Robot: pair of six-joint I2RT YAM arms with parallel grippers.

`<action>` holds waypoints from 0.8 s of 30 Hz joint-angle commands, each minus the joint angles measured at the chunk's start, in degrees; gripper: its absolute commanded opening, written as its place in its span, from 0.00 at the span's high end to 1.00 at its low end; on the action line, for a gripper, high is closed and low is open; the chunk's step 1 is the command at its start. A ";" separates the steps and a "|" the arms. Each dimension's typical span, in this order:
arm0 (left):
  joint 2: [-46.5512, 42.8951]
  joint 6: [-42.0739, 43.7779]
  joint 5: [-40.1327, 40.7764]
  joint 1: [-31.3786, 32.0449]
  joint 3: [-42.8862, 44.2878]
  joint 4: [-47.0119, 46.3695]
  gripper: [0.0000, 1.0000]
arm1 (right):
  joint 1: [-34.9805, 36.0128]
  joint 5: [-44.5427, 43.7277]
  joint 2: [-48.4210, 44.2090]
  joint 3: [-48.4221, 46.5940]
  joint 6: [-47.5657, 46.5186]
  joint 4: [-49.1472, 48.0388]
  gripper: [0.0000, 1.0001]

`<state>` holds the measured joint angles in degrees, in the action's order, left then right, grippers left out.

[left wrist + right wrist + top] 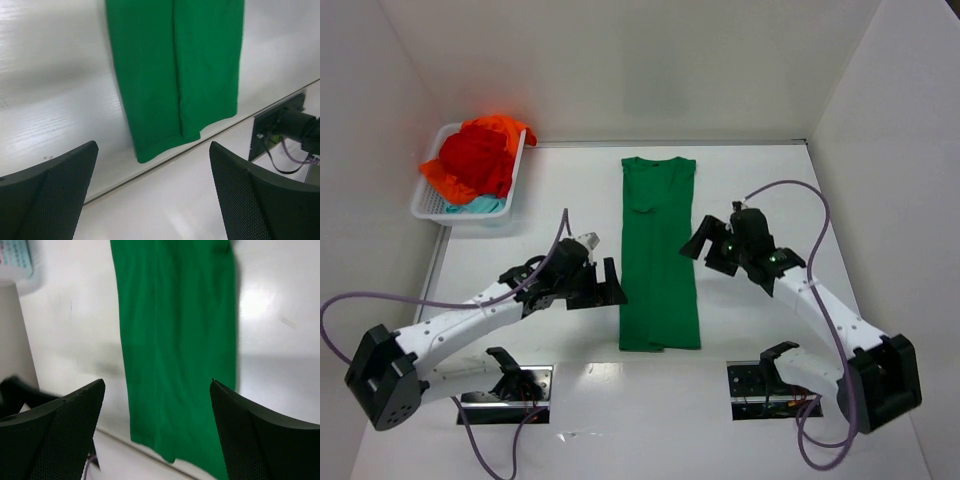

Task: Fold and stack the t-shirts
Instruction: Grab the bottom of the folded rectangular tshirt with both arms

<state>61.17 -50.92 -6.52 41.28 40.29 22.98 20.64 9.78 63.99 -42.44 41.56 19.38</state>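
A bright green t-shirt (659,250) lies flat on the white table, folded lengthwise into a long narrow strip, collar at the far end. It also shows in the left wrist view (175,70) and the right wrist view (180,350). My left gripper (603,283) is open and empty, just left of the strip's lower half. My right gripper (708,248) is open and empty, just right of the strip's middle. Red (475,160), orange (500,128) and teal (480,205) t-shirts lie heaped in the basket.
A white slotted plastic basket (428,200) stands at the far left by the wall. White walls close in the table at back and sides. Two arm mounts (510,395) (765,390) sit at the near edge.
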 commanded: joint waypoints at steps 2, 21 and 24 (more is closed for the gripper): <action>6.49 3.01 -2.45 1.17 0.31 -3.30 0.01 | 4.13 0.85 -6.85 6.92 6.68 2.41 0.10; 5.01 3.63 -1.13 2.23 -1.53 -4.17 0.01 | 18.73 -6.70 -13.53 16.95 19.08 19.47 0.14; 5.01 3.10 -1.64 2.23 -1.53 -4.17 0.01 | 18.73 -8.37 -13.54 16.42 19.70 19.47 0.14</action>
<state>67.24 -48.21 -7.38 43.24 39.20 19.33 38.76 4.01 51.72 -25.80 59.18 37.17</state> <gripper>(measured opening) 0.988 0.861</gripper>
